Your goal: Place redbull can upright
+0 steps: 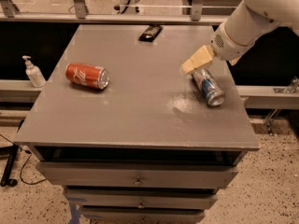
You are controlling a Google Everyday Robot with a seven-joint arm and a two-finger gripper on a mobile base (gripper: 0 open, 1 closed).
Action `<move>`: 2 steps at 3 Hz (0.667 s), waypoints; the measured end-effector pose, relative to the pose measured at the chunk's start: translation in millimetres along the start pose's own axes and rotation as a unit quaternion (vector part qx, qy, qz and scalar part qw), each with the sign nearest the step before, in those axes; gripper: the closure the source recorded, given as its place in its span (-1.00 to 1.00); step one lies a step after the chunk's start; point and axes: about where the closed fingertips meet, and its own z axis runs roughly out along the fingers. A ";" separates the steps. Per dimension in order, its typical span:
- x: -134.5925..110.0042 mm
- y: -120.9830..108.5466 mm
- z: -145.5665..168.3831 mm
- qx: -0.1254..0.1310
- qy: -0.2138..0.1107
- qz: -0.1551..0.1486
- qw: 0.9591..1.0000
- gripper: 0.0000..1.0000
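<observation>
The redbull can [208, 87], slim, silver and blue, lies on its side on the right part of the grey table [140, 111], its silver top facing the front right. My gripper [196, 60], tan tipped on a white arm, hangs just above the can's far left end, close to it or touching it. The arm comes in from the upper right.
A red soda can [87, 75] lies on its side at the left of the table. A dark flat packet [150, 32] lies near the far edge. A white pump bottle [33, 72] stands on a ledge left of the table. Drawers are below the tabletop.
</observation>
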 end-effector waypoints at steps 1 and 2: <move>-3.9 12.9 14.0 0.024 0.012 0.014 1.000 -1.00; -3.1 21.3 21.0 0.056 0.028 0.005 0.998 -0.65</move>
